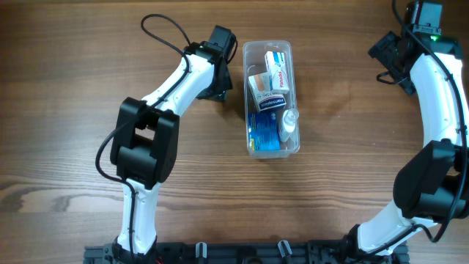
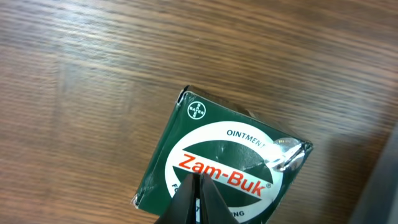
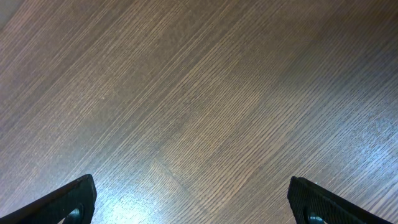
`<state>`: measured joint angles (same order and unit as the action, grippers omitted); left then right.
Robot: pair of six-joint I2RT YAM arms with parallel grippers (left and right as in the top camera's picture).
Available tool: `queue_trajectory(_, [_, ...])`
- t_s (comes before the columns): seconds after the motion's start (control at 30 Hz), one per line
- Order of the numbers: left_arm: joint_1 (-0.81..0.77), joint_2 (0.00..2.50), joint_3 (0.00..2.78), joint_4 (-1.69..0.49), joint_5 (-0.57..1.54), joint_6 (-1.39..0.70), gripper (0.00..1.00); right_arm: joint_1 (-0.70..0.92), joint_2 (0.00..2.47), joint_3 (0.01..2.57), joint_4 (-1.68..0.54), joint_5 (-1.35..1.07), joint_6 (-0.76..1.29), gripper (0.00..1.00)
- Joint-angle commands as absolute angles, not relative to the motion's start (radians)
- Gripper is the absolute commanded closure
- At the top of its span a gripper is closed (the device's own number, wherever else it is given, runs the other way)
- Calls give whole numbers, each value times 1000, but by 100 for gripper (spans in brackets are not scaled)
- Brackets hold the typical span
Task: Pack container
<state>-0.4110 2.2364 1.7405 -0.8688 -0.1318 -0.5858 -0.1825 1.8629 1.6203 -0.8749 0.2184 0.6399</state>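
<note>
Only the overhead view shows the one clear container, near the table's centre, long side running 12 to 6. It holds one small white bottle at its 4 o'clock corner and at least four boxes; they overlap, so the exact count is unsure. The left wrist view shows the one green box marked Zam-Buk. From above it is partly hidden under the left gripper, which sits just beside the container's upper end at 9 o'clock. Its jaws are clenched together over the box's face; whether they touch it cannot be told. A grey blur at that view's 3 o'clock edge is cut off and unclear. The right gripper, well apart at the container's 2 o'clock, has its jaws spread wide, both fingers cut off by the frame, over bare wood
</note>
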Motion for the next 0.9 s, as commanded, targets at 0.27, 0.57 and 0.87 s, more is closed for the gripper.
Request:
queue_trajectory(0.27, [-408, 2255, 1715, -959, -40, -527, 75, -183, 1880, 1621, -874, 236, 655, 0])
queue_trajectory(0.57, [-470, 2048, 1715, -989, 7, -470, 44, -183, 1880, 1621, -874, 236, 655, 0])
queue_trajectory(0.87, [-476, 1946, 1715, -1024, 6, -471, 26, -183, 1880, 1621, -874, 236, 655, 0])
